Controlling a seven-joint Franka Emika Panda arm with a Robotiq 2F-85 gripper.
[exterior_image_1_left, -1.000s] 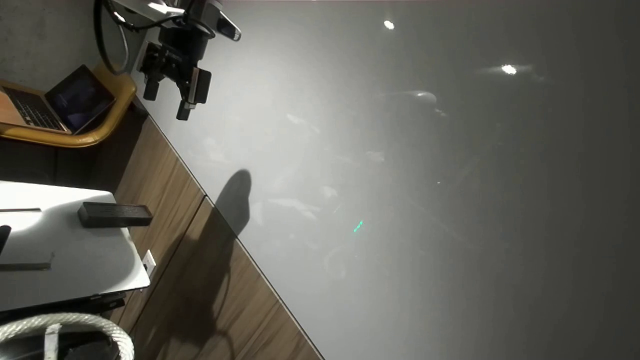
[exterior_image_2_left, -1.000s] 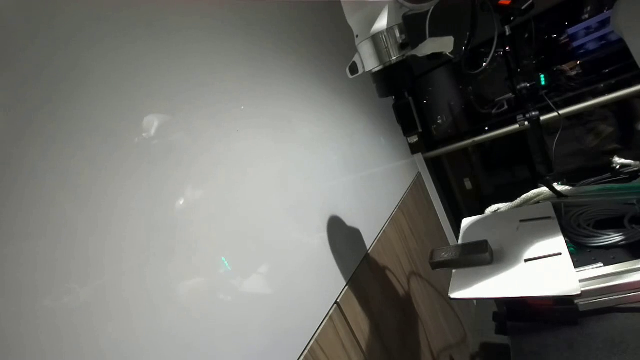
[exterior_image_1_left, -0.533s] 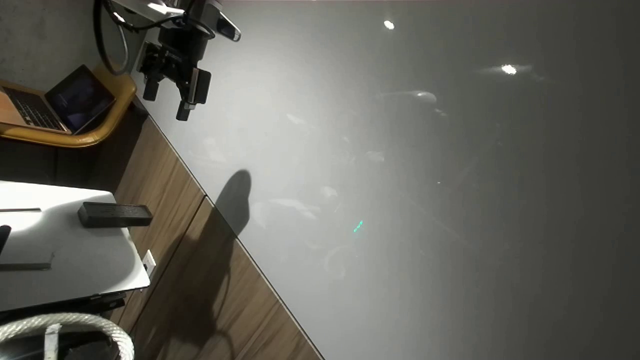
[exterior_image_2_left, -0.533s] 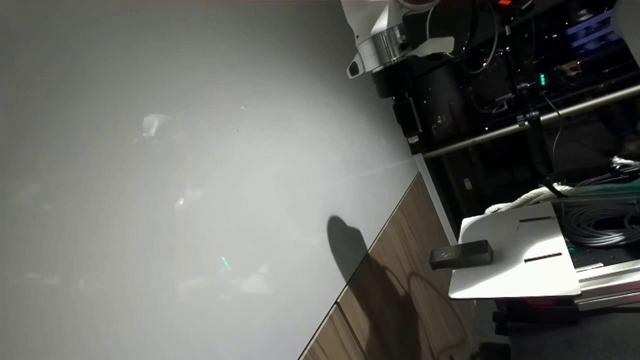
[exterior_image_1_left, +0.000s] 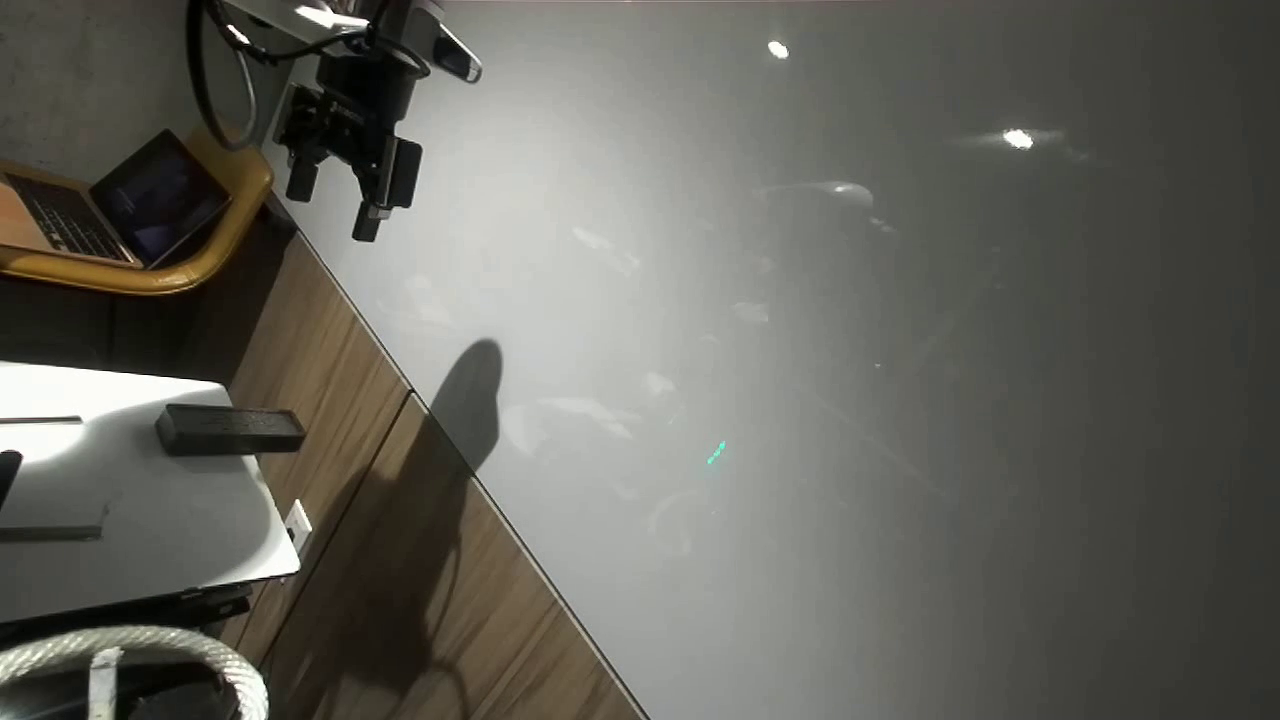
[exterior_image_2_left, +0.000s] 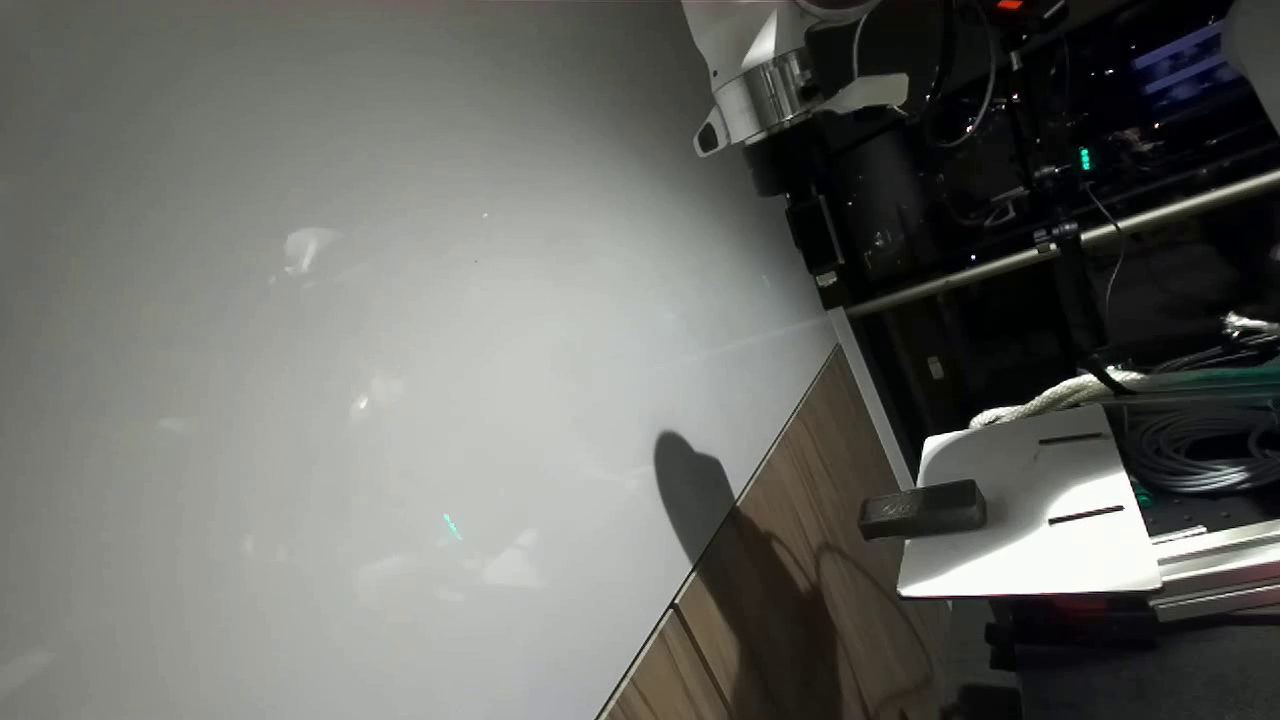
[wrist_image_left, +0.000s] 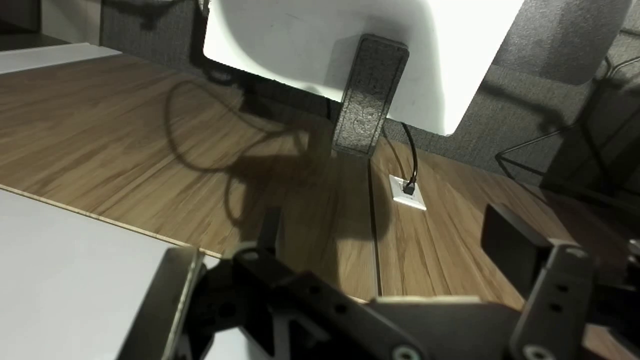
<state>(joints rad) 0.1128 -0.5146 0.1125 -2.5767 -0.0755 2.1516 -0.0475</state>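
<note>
My gripper (wrist_image_left: 392, 235) stands open, its two dark fingers wide apart with nothing between them. In an exterior view the gripper (exterior_image_1_left: 334, 202) hangs in the air in front of the pale glossy wall (exterior_image_1_left: 800, 400). A dark grey oblong block (wrist_image_left: 367, 95) lies on a white plate (wrist_image_left: 280, 30), one end sticking out past the plate's edge. Both exterior views show the block (exterior_image_1_left: 230, 430) well below the gripper and apart from it. Seen from there, the same block (exterior_image_2_left: 922, 510) overhangs the plate (exterior_image_2_left: 1030, 560); the gripper (exterior_image_2_left: 830, 285) is partly lost against the dark background.
Wood panelling (exterior_image_1_left: 540, 600) with a plugged outlet (wrist_image_left: 407, 192) runs along behind the plate. A laptop (exterior_image_1_left: 150, 200) sits on a yellow-edged seat or tray (exterior_image_1_left: 255, 190). Thick white rope (exterior_image_1_left: 200, 645), coiled cables (exterior_image_2_left: 1200, 450) and a metal rod (exterior_image_2_left: 960, 280) are near the plate.
</note>
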